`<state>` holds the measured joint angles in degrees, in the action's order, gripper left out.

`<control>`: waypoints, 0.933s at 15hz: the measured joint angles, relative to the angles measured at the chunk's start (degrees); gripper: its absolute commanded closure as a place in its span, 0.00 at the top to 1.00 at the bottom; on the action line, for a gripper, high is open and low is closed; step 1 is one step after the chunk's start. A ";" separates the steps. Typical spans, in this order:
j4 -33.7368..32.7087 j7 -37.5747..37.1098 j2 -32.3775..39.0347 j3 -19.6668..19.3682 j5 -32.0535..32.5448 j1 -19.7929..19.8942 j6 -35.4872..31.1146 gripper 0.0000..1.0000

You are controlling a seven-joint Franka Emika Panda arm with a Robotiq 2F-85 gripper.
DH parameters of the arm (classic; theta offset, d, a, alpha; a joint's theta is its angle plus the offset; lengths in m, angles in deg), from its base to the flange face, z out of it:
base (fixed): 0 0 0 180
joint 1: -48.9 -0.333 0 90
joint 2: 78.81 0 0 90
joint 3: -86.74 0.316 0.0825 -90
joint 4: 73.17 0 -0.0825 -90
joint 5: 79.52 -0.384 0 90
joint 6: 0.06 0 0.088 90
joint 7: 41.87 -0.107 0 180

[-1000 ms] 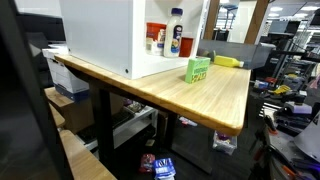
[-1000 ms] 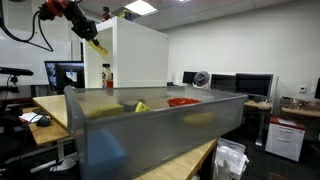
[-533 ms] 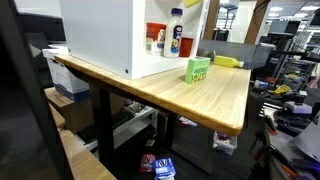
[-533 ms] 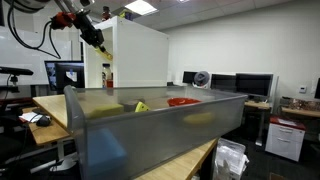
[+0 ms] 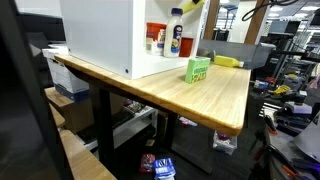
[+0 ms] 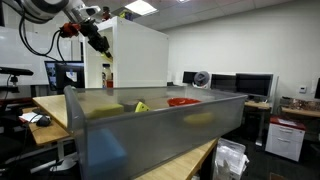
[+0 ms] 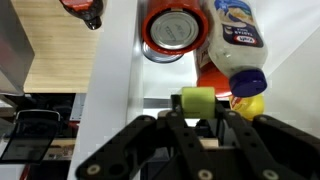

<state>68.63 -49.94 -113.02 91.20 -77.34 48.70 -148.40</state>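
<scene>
Jaws clenched on yellow-green block (image 7: 197,100), btm centre of wrist view; white bottle (image 7: 236,40) just upper right, cap end nearest.

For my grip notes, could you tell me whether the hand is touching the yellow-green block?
Touching. In the wrist view the hand is closed on the yellow-green block, pressing against both its sides with no gap.

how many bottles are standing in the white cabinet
1: a white bottle with a blue cap, in the open white cabinet. Its wall may hide more.
</scene>
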 measured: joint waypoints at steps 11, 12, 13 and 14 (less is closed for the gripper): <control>0.35 -1.88 5.63 2.26 0.45 2.99 -2.83 0.07; 0.50 -1.96 6.22 2.42 0.45 2.99 -3.43 0.07; 0.59 -1.98 6.52 2.49 0.45 2.99 -3.78 0.07; 0.76 -1.98 6.89 2.58 0.45 2.99 -4.31 0.07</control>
<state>69.39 -51.92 -106.13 93.78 -76.89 51.69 -152.71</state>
